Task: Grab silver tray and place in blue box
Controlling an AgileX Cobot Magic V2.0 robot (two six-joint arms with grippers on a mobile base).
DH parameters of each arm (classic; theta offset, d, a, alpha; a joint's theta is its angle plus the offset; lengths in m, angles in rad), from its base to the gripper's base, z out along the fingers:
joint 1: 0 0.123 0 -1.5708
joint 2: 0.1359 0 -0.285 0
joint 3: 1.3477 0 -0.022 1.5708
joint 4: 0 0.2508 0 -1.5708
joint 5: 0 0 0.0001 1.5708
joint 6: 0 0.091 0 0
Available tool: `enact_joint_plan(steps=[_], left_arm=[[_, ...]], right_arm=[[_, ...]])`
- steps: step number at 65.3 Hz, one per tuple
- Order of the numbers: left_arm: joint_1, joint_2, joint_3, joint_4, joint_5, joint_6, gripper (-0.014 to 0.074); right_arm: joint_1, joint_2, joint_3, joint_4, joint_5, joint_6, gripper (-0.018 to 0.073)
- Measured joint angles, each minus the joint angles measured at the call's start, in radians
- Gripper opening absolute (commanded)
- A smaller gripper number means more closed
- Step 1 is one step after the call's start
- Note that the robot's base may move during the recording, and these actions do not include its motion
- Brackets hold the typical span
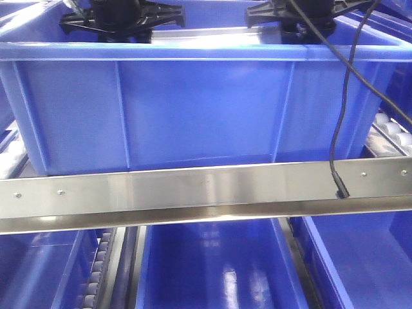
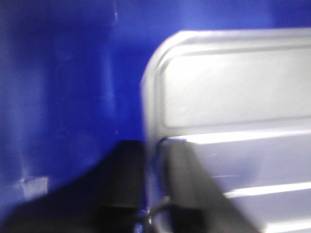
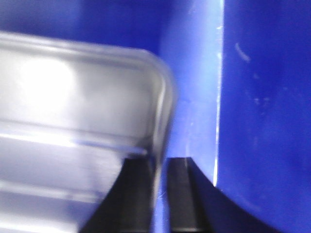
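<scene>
The blue box (image 1: 193, 109) fills the front view, and both black arms reach down into it from above. Between them a sliver of the silver tray (image 1: 212, 35) shows over the box's near rim. In the left wrist view my left gripper (image 2: 154, 187) has one finger on each side of the silver tray's (image 2: 233, 87) left rim and is shut on it, with the blue box wall (image 2: 58, 97) close beside it. My right gripper (image 3: 158, 194) pinches the silver tray's (image 3: 73, 97) right rim in the same way, next to the blue box's corner (image 3: 262, 97). Both wrist views are blurred.
A steel rail (image 1: 206, 193) crosses in front of the box. A black cable (image 1: 341, 96) hangs down to it at the right. White conveyor rollers (image 1: 393, 138) lie at the right, and other blue crates (image 1: 212, 270) sit below.
</scene>
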State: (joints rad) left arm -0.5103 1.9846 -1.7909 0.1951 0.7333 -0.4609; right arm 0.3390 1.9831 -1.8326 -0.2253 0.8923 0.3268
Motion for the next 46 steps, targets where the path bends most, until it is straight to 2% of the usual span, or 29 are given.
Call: enact_joint_plan(steps=[4,8,17,24,31,36,46], left_arm=[[0.000,0.000,-0.002,-0.002,0.000,0.000,0.0409],[0.000,0.000,-0.002,-0.004,0.000,0.000,0.0447],[0.000,0.000,-0.013,-0.005,0.020,0.002,0.0451],[0.000,-0.006,-0.034,-0.005,0.058,0.012,0.0449],[0.000,-0.048,-0.047,-0.005,0.086,0.027,0.0413],[0.000,-0.095,-0.048,-0.005,0.102,0.039,0.0359],[-0.006,-0.218,-0.035,-0.005,0.137,0.085,0.0192]], right_arm=[[0.002,0.000,0.000,0.002,0.000,-0.002,0.0531],[0.002,0.000,0.000,0.002,0.000,-0.002,0.0593],[0.003,-0.010,0.000,0.004,0.008,-0.004,0.0573],[0.003,-0.047,0.000,0.004,0.014,-0.004,0.0498],[0.003,-0.110,0.000,0.008,0.030,-0.004,0.0377],[0.003,-0.156,0.000,0.011,0.049,-0.004,0.0285],[0.003,-0.242,-0.001,0.012,0.112,-0.004,0.0130]])
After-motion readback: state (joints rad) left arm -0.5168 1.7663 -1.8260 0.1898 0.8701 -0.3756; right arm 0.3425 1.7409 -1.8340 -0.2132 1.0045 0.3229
